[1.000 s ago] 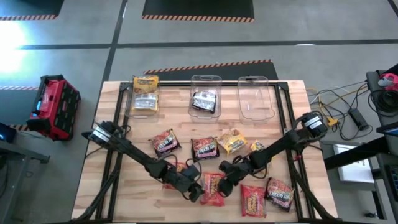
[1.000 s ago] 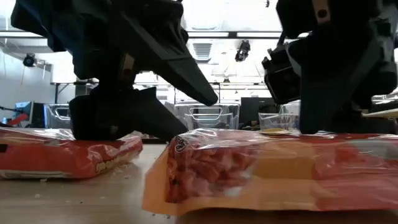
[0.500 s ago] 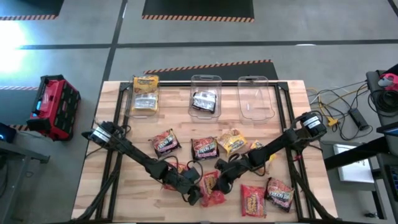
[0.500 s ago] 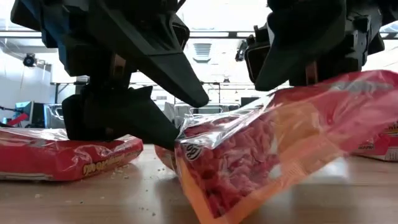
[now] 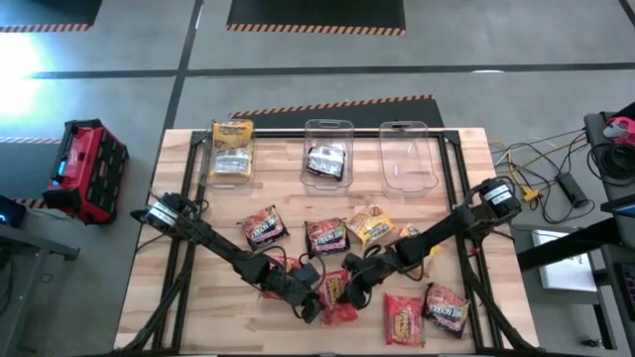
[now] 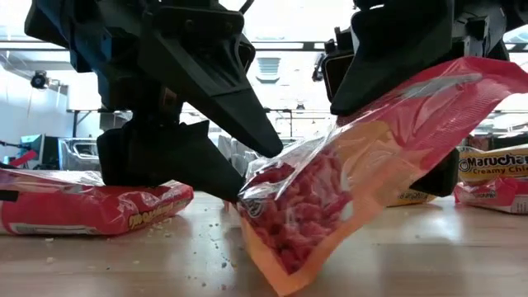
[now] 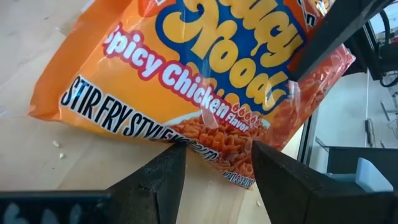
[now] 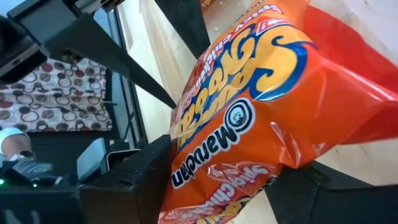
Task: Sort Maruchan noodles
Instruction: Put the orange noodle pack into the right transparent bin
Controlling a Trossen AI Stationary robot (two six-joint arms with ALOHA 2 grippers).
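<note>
An orange-red Maruchan packet [image 5: 337,293] [image 6: 330,198] hangs tilted near the table's near edge, and my right gripper [image 5: 349,288] [image 8: 230,162] is shut on it. My left gripper [image 5: 316,305] [image 7: 214,168] is open, low over the table at the packet's lower left end, with a finger on each side of that end. Several other packets lie flat on the table: red ones [image 5: 265,228] [image 5: 326,236] [image 5: 404,319] [image 5: 446,307], yellow ones [image 5: 369,224]. One red packet [image 6: 91,214] lies under the left arm. My right gripper pinches the packet's raised end [image 6: 412,87] between its two fingers [image 8: 146,168], coming from above and the right. The packet slants down toward the left, its low corner [image 6: 276,276] on the table. My left gripper: I cannot tell whether its fingertips [image 7: 171,158] touch the packet's edge.
Three clear bins stand along the far edge: the left one [image 5: 231,149] holds yellow packets, the middle one [image 5: 326,157] a dark packet, and the right one [image 5: 409,157] shows nothing inside. Crumbs lie on the wood [image 6: 198,243]. A red toolbox [image 5: 87,171] sits off the table's left side.
My right gripper has risen and shifted a little toward the table's left, keeping hold of the packet. The packet has tipped from lying flat to a steep slant: its right end has lifted and its left corner has stayed on the table.
</note>
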